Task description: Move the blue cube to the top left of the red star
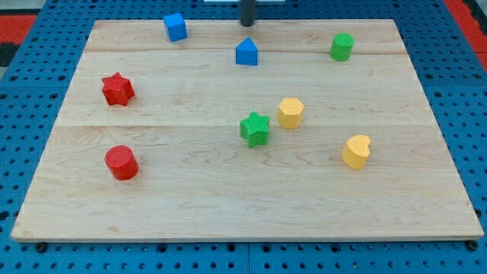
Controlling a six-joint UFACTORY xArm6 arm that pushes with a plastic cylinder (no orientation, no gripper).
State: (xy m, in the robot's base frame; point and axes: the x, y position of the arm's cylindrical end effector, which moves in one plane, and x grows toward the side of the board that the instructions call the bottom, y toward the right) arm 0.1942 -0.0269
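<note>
The blue cube (175, 27) sits near the board's top edge, left of centre. The red star (118, 89) lies at the left side, below and to the left of the cube. My tip (247, 23) is at the top edge near the middle, to the right of the blue cube and just above a blue house-shaped block (246, 52). The tip touches no block.
A red cylinder (121, 163) stands at the lower left. A green star (255, 129) and a yellow hexagon block (290, 113) sit near the centre. A yellow heart (356, 151) lies at the right, and a green cylinder (342, 46) at the top right. The wooden board (228, 205) rests on blue pegboard.
</note>
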